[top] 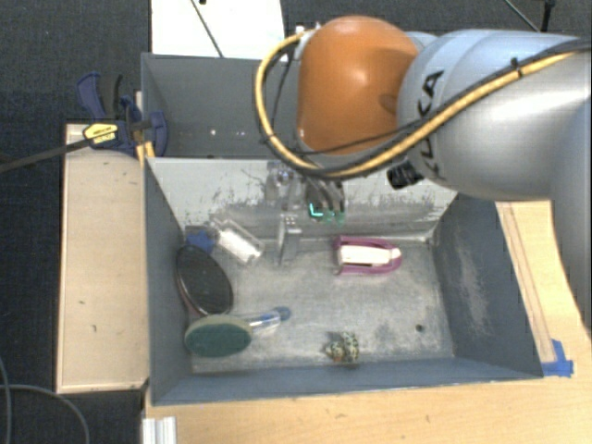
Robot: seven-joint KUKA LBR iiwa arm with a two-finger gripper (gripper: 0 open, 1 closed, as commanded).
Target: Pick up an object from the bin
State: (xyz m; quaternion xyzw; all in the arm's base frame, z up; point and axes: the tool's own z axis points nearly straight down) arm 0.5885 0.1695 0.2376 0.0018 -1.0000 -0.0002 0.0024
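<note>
While the gripper (287, 248) hangs low — grip unclear — scuffed grey bin floor (407, 313) beneath, dark carpet (55, 44) around.

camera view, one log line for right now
gripper: low by back wall of bin | nearest: clear tube, purple-white object | held: nothing visible

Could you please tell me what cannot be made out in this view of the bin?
- Grey metal bin, camera view: back right corner covered by the silver arm.
- Small mottled lump near the front wall, camera view: too small to identify.
- End effector, camera view: top hidden under the orange wrist cover.
</note>
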